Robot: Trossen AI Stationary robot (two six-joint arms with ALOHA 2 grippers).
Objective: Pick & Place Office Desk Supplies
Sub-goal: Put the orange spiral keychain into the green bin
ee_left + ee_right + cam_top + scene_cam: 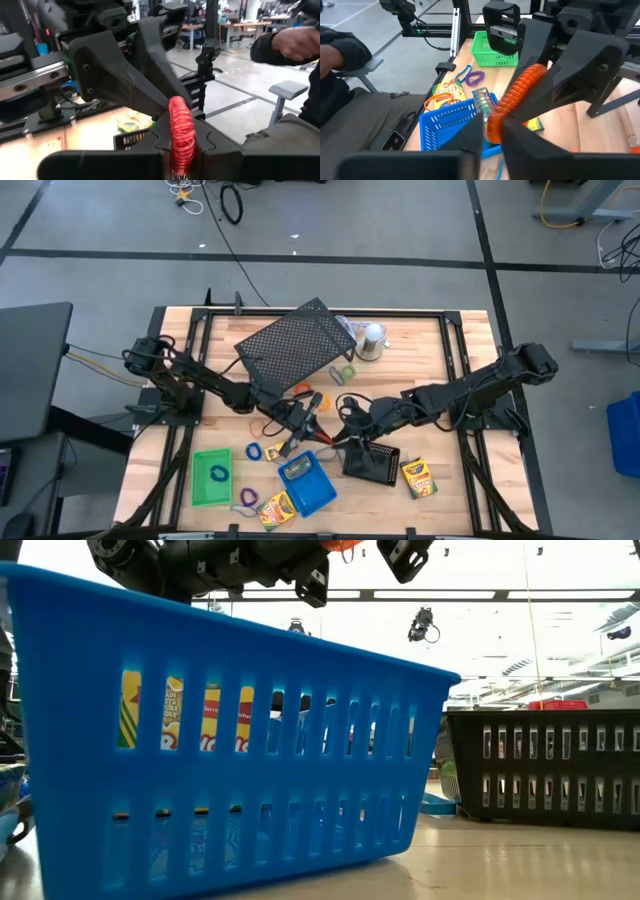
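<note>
Sorting is partly done. A paint set lies inside the blue slotted plastic tray (318, 494), and the small green slotted tray (203, 490) beside the blue tray holds a blue elastic loop (218, 473). The small black mesh tray (372, 462) on the blue tray's other side looks empty, though I cannot be sure.

Left on the bare table are a crayon box (275, 507) touching the blue tray's near corner, a second crayon box (417, 477) beyond the black mesh tray, a purple loop (247, 498) between the blue and green trays, and another blue loop (253, 452) near the blue tray.

The item in hand is a red-orange coiled elastic loop (181, 132), raised just above and behind the blue tray. The left gripper (181, 150) is clamped on it, with the coil pinched between its pads. The right gripper (492, 127) meets it at the coil's other end, and whether it grips or has let go I cannot tell. This looks like a handover, so the loop has yet to reach a tray
</note>
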